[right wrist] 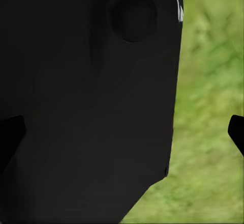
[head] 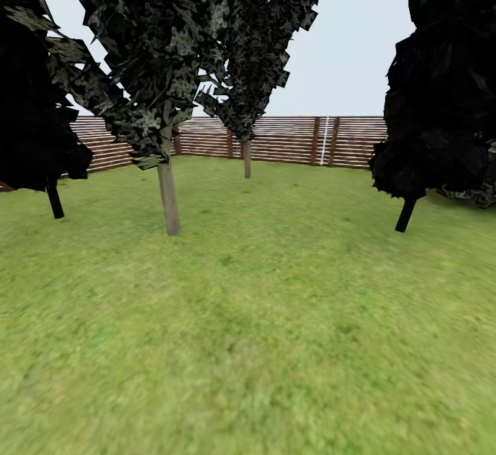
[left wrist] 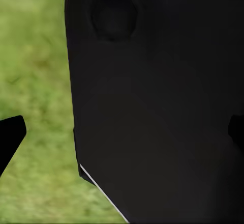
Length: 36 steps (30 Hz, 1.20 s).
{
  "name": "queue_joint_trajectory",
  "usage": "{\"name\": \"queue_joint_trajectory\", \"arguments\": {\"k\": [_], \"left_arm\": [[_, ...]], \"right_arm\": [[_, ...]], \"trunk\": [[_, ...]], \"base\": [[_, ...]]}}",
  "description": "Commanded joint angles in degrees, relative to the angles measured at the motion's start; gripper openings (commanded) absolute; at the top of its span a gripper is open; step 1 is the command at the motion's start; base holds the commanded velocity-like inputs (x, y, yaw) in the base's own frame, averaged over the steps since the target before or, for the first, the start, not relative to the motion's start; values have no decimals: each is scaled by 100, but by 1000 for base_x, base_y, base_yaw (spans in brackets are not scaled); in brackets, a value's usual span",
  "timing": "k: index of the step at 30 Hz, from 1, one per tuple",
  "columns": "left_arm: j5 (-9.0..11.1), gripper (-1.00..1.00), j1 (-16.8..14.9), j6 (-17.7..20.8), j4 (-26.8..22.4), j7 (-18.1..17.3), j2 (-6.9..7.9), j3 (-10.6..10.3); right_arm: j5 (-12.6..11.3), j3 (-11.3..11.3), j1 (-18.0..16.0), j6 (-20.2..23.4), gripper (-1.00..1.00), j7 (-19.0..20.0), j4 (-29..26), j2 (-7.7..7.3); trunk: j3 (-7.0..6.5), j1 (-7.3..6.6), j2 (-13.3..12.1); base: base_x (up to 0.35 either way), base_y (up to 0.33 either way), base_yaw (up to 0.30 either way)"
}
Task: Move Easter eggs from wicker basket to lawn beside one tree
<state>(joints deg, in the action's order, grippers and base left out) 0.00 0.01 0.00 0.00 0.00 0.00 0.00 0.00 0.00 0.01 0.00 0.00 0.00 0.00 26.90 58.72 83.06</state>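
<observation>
Lawn (head: 275, 345) ahead; pale-trunked tree (head: 168, 196) left of centre, 2 near-black conifers flanking, slat fence (head: 289, 139) behind; both grippers' fingertips spread wide over grass, gripping nothing.

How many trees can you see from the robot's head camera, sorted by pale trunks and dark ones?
Pale-trunked trees: 2, a near tree and a far tree by the fence
Near-black trees: 2, a left dark tree and a right dark tree
Total: 4 trees on the lawn
</observation>
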Motion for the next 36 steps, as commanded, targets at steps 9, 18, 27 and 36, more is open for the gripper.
{"name": "queue_joint_trajectory", "arguments": {"k": [9, 18, 27, 36], "left_arm": [[29, 100, 58, -12, -7, 2, 137, 9], [69, 100, 52, -110, -280, -60, 167, 8], [74, 100, 52, -49, -1009, -59, -97, 17], [80, 100, 52, -104, -1010, -53, -140, 35]], "right_arm": [[15, 20, -138, -31, 100, 3, 5, -2], [2, 20, -335, -319, 100, 33, -16, 6], [43, 52, -340, -1415, 100, 26, -9, 1], [57, 61, -343, -1420, 100, -2, -8, 9]], "trunk": [[3, 0, 2], [3, 0, 2], [3, 0, 2], [3, 0, 2]], "base": [[0, 0, 0], [0, 0, 0], [0, 0, 0], [0, 0, 0]]}}
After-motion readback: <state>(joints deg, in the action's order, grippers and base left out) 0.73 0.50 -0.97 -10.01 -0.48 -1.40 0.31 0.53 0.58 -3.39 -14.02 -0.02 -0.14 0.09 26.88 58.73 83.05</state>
